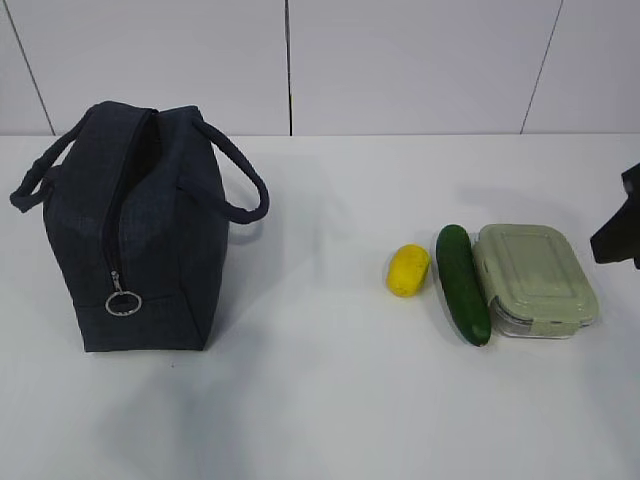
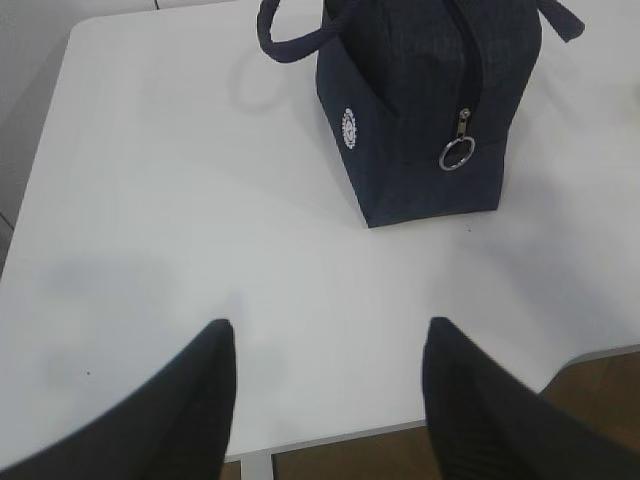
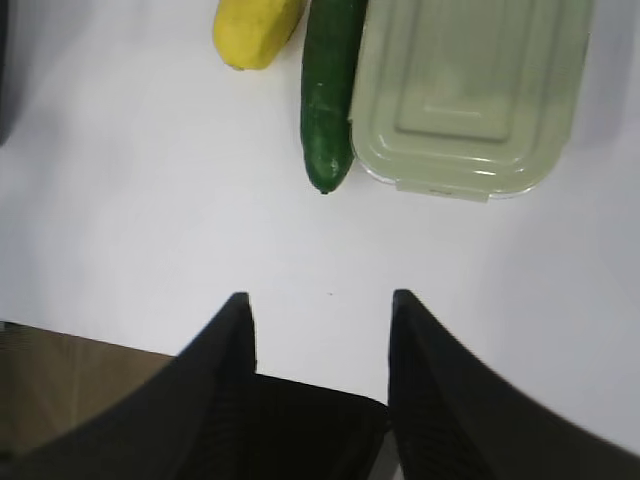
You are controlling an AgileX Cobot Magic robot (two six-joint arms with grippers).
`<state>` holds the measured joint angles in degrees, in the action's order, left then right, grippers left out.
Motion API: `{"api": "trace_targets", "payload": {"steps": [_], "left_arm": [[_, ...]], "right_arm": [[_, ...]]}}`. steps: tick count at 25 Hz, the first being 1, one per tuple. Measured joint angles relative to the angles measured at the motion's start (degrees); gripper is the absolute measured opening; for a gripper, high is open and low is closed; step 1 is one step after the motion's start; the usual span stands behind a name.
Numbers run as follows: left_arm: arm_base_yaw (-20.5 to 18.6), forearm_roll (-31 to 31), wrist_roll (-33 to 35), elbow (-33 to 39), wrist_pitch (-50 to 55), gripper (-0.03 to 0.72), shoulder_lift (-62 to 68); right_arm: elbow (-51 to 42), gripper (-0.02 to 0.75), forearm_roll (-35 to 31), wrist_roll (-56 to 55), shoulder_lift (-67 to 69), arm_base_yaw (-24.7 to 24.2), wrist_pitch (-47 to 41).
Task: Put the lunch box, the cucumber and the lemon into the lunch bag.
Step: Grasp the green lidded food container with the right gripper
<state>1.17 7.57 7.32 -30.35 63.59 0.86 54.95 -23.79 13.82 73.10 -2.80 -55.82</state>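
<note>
The dark navy lunch bag point(image 1: 135, 230) stands upright at the left, zipper shut with its ring pull point(image 1: 123, 302) hanging low; it also shows in the left wrist view point(image 2: 420, 110). At the right lie the yellow lemon point(image 1: 407, 270), the dark green cucumber point(image 1: 462, 283) and the lunch box point(image 1: 533, 278) with sage-green lid, side by side. The right wrist view shows the lemon point(image 3: 255, 30), cucumber point(image 3: 330, 90) and lunch box point(image 3: 465, 90). My left gripper point(image 2: 325, 335) is open and empty over the near table edge. My right gripper point(image 3: 320, 305) is open and empty, short of the cucumber.
The white table point(image 1: 320, 400) carries everything. A dark part of the right arm point(image 1: 620, 235) shows at the right edge. The table's near edge and frame point(image 2: 320, 450) lie under the left gripper. A white panelled wall stands behind.
</note>
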Motion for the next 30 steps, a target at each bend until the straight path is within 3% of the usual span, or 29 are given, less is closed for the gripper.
{"api": "trace_targets", "payload": {"steps": [3, 8, 11, 14, 22, 30], "left_arm": [[0.0, 0.0, 0.0, 0.0, 0.0, 0.426, 0.0], [0.0, 0.0, 0.0, 0.0, 0.0, 0.425, 0.0], [0.0, 0.0, 0.0, 0.0, 0.0, 0.425, 0.0], [0.0, 0.0, 0.0, 0.0, 0.0, 0.425, 0.0], [0.0, 0.0, 0.0, 0.0, 0.0, 0.425, 0.0], [0.0, 0.0, 0.0, 0.0, 0.0, 0.425, 0.0]], "right_arm": [[0.15, 0.328, -4.89, 4.96, 2.88, -5.26, -2.3], [0.37, 0.292, -21.99, 21.17, 10.13, -16.42, -10.86], [1.87, 0.283, -28.13, 27.27, 16.17, -21.35, -12.49], [4.7, 0.281, -28.16, 28.79, 21.84, -24.67, -12.49], [11.11, 0.281, -19.17, 29.08, 29.98, -25.55, -12.49], [13.48, 0.298, -19.85, 27.25, 29.98, -25.55, -12.49]]}}
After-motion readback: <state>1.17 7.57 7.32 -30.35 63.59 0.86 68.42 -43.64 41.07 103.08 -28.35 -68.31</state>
